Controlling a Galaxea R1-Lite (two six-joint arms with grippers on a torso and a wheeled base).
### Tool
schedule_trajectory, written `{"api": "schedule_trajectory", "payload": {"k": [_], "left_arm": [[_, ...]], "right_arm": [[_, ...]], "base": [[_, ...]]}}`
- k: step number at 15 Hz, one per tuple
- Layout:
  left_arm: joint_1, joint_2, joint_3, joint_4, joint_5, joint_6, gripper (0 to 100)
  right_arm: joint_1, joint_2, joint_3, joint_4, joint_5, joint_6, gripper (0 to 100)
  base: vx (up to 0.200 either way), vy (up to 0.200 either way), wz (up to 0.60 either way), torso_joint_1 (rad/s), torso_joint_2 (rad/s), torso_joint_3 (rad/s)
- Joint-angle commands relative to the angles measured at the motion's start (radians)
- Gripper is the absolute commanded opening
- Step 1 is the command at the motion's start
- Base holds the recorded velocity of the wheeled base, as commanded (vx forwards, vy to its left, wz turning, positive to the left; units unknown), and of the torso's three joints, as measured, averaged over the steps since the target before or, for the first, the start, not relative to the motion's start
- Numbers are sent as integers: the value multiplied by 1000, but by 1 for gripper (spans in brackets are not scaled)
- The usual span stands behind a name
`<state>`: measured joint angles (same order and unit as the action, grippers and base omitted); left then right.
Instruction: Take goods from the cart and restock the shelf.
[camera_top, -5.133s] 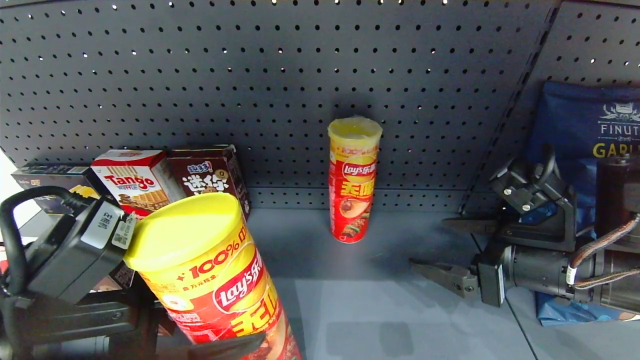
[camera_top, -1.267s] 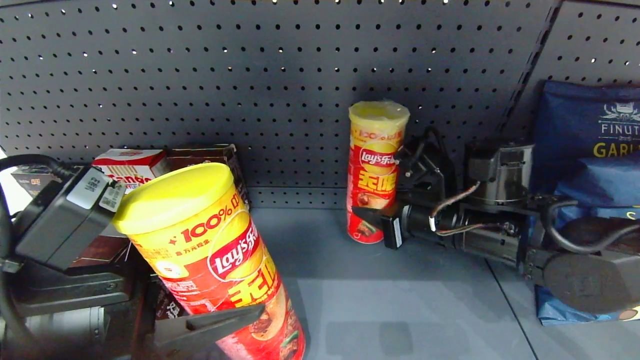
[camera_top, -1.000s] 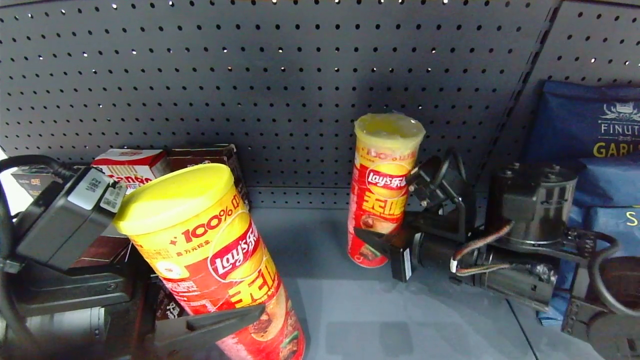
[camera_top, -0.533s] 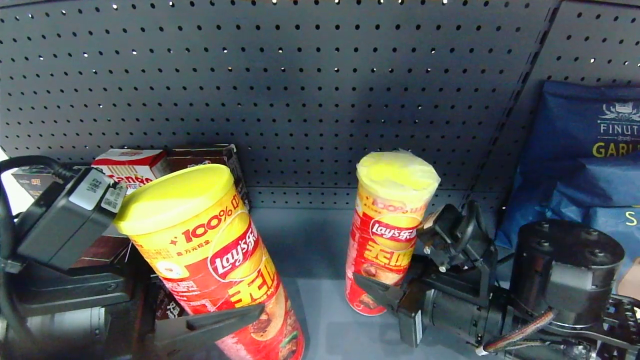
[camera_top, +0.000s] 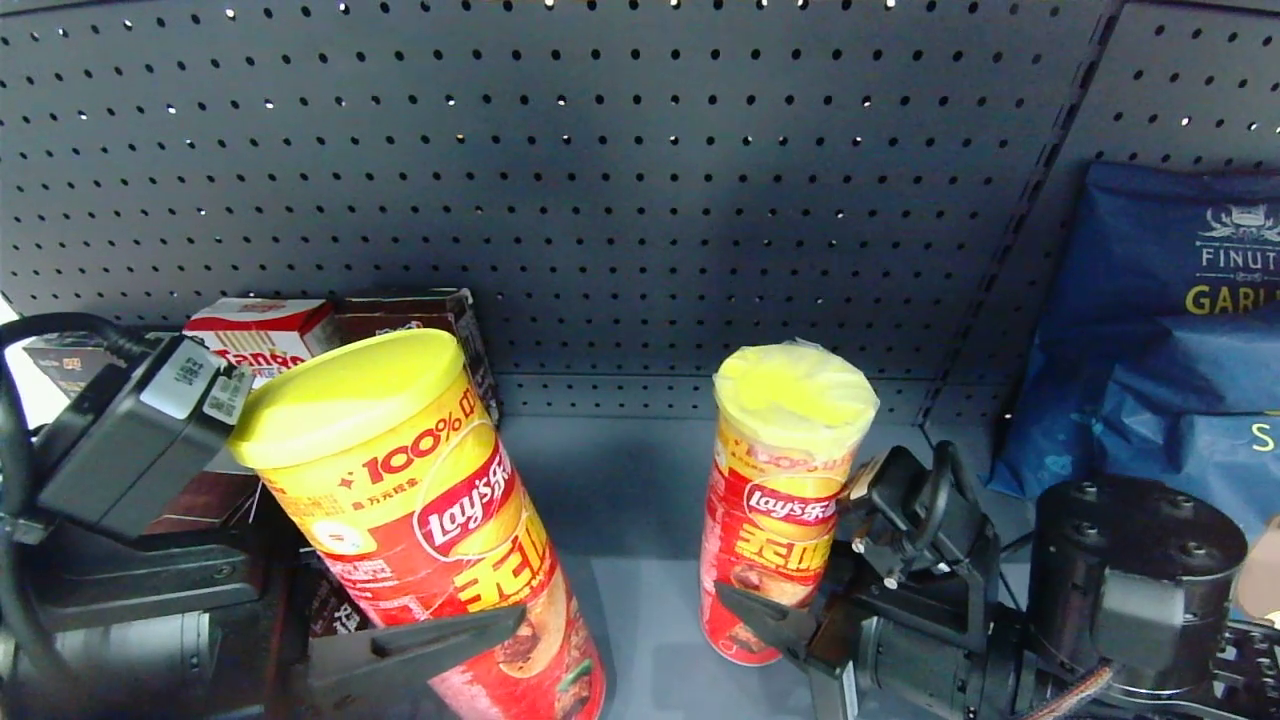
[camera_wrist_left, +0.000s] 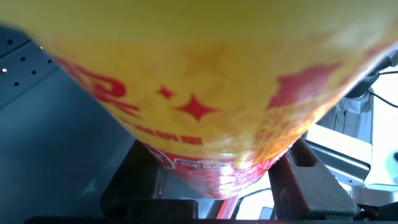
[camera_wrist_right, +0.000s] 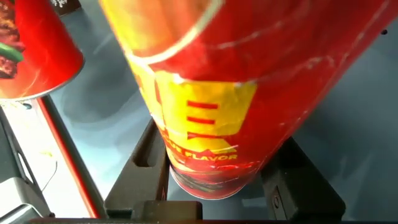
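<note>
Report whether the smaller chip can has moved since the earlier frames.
Yes. The smaller chip can has come forward, away from the pegboard wall, held in the right gripper.

Glossy printed chip cans (camera_top: 785, 500), matt perforated metal shelf back (camera_top: 600, 200).

left can (camera_top: 420, 500) beside boxes (camera_top: 262, 330), right can (camera_top: 785, 490) near bags (camera_top: 1140, 330)

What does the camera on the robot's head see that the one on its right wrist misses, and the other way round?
Head view only: the Tango box, the blue bags and the yellow lids. Right wrist view only: the right can seen at its base, between the fingers of the right pincer, and a red strip. Both: the right can, the left can and the grey shelf.
</note>
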<state>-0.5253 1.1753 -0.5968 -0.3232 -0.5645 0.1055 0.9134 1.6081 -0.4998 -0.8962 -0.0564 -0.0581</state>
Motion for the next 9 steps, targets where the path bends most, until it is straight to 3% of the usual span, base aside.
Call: {"api": "schedule_trajectory", "payload": {"k": [1,9], "left_arm": [[2,-2,2,0,0,0,0],[2,-2,8,0,0,0,0]], "right_arm": [[2,-7,14,2,0,-2,0],[45,-10,60,-36,0,-3,0]], "base": [[0,0,0,0,0,0],[0,0,0,0,0,0]]}}
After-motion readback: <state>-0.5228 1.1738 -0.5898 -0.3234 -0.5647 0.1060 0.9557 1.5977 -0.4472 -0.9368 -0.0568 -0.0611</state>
